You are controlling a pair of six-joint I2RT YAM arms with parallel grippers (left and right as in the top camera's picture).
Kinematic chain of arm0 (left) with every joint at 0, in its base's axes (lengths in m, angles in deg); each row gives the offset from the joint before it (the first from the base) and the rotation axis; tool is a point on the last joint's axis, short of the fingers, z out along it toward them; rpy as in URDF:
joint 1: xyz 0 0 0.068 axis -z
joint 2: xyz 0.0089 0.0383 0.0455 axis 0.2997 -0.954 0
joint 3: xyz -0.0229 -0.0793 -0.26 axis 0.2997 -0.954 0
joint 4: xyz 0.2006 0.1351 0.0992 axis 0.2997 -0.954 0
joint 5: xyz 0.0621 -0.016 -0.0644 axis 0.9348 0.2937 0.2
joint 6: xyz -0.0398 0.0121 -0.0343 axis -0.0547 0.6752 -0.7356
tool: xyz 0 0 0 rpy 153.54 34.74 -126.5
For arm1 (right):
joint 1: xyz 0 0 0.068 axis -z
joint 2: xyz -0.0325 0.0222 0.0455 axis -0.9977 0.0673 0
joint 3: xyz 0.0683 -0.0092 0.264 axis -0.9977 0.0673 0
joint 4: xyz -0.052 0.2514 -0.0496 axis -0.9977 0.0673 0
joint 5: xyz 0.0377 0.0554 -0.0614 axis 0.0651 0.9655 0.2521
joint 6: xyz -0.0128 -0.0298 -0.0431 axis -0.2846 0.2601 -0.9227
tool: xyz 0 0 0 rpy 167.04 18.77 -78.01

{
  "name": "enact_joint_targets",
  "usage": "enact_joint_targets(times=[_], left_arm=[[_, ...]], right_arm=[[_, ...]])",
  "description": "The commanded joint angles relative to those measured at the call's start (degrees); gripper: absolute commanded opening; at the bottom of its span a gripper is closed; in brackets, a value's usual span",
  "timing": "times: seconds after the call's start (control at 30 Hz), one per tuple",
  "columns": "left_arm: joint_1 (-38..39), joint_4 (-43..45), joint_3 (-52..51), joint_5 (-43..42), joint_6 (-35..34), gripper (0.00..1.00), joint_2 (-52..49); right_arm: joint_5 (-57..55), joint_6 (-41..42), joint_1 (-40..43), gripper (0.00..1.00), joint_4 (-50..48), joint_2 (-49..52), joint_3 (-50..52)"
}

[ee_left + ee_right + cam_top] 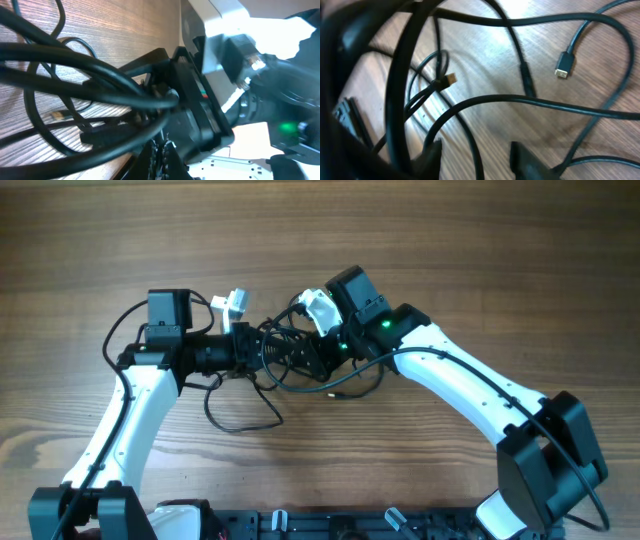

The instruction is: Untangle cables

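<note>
Loose loop: one black cord [245, 429] sags out of the tangle toward the near edge of the desk [100, 240], left of centre.
Cables: the thin black cables [283, 358] lie tangled at the middle of the desk, between the two arms.
Left gripper: the left gripper [262, 352] is closed, its tip in the left side of the tangle; cords bunch there, but I cannot tell whether one is pinched.
Right gripper: the right gripper [476, 147] has its fingers apart at the right side of the tangle, and one cord crosses the gap ungripped.
Plugs: beyond those fingers, a gold-tipped plug [451, 78] and a dark, metal-ended plug [564, 66] lie apart on the wood.
</note>
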Motion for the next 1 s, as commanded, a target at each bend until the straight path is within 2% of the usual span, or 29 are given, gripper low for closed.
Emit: enact_joint_targets(times=[0.0,0.07,0.1,0.17,0.2,0.27,0.4,0.53,0.67,0.8,0.87,0.97], left_arm=[[-2.0,0.2,0.9,-4.4,0.7,0.04,1.1],[-2.9,-0.2,0.9,-0.8,1.2,0.04,1.1],[-2.9,-1.4,0.9,5.1,1.2,0.04,1.1],[-2.9,-4.3,0.9,15.4,1.2,0.04,1.1],[-2.9,-6.8,0.9,22.6,1.2,0.04,1.1],[-2.9,-9.8,0.9,31.5,1.2,0.04,1.1],[-2.9,-12.1,0.9,41.7,1.2,0.04,1.1],[-3.0,-10.0,2.8,41.1,2.7,0.04,2.5],[-3.0,-7.9,10.3,36.3,2.7,0.04,10.3],[-4.3,5.0,11.5,37.0,2.1,0.04,18.2],[-3.9,8.0,11.5,36.9,-2.5,0.04,19.6],[-1.1,3.5,11.5,36.2,-4.5,0.04,19.4]], right_arm=[[-3.4,4.6,0.3,0.28,-1.8,0.5,0.1],[-3.4,6.1,1.5,0.13,-1.9,-0.5,-0.2],[-3.3,6.8,2.8,0.04,-1.4,-2.1,-0.7],[-3.4,8.2,5.3,0.04,0.2,-4.8,-1.8],[-3.4,8.2,8.5,0.04,2.4,-8.2,-3.3],[-3.4,9.7,13.7,0.04,4.2,-13.9,-4.5],[-3.7,14.3,22.7,0.04,5.3,-21.0,-4.5],[-5.2,14.5,24.8,0.04,10.4,-18.9,-4.4],[-5.3,14.4,24.8,0.04,11.8,-14.4,-4.4],[-5.3,14.0,24.8,0.04,12.3,-12.6,-4.4],[-5.3,14.0,24.7,0.04,12.4,-12.2,-4.4],[-3.8,14.1,24.2,0.04,12.7,-11.4,-4.4]])
